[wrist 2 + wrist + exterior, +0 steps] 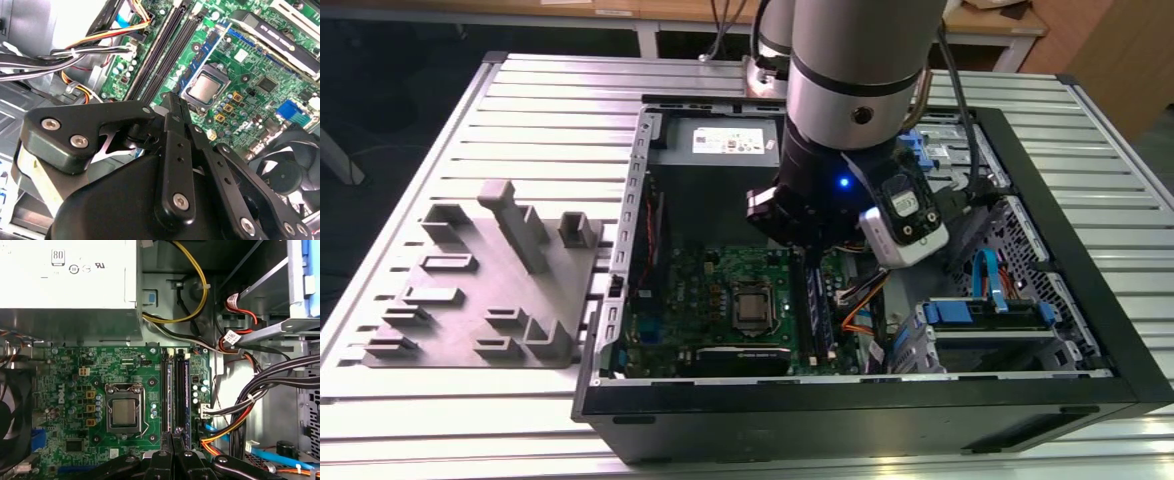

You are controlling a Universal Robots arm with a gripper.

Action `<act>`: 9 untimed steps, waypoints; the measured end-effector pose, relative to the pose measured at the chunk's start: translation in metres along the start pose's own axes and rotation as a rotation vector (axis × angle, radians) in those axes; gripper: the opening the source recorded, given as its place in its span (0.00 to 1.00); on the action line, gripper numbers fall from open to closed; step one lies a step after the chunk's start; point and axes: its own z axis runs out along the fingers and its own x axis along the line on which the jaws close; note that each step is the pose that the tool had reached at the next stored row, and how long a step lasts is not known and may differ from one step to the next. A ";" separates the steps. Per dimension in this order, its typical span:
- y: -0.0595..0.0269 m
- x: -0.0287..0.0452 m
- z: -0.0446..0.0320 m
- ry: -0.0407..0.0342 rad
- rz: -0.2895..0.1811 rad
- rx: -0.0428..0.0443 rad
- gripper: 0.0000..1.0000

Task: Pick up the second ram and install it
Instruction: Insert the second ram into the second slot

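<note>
My gripper (803,255) hangs inside the open computer case (1067,260), low over the green motherboard (707,300). In both wrist views its black fingertips (173,436) (171,100) are pressed together with nothing visible between them. They sit over one end of the two long dark memory slots (167,390) that lie side by side beside the processor socket (123,410). In the exterior view a dark stick that looks like a ram (817,315) stands in the slot nearer the drive bays. I cannot tell which ram it is.
A grey plastic holder (494,290) with upright slabs stands on the slatted table at the exterior view's left. The power supply (67,275), cable bundles (250,395), a black fan (285,175) and blue drive latches (987,290) crowd the case around the slots.
</note>
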 end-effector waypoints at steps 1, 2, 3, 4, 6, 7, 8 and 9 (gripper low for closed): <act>0.0000 0.0000 0.0009 0.0002 -0.004 -0.0002 0.08; -0.0001 0.0000 0.0015 0.0003 -0.006 -0.0003 0.08; -0.0001 0.0000 0.0022 0.0005 -0.008 -0.0005 0.08; -0.0001 -0.0001 0.0029 0.0006 -0.011 -0.0005 0.08; -0.0002 0.0000 0.0044 0.0008 -0.016 -0.0010 0.08; -0.0002 0.0000 0.0046 0.0010 -0.017 -0.0011 0.08; -0.0002 0.0000 0.0052 0.0010 -0.019 -0.0017 0.08; -0.0003 0.0001 0.0062 0.0011 -0.021 -0.0020 0.08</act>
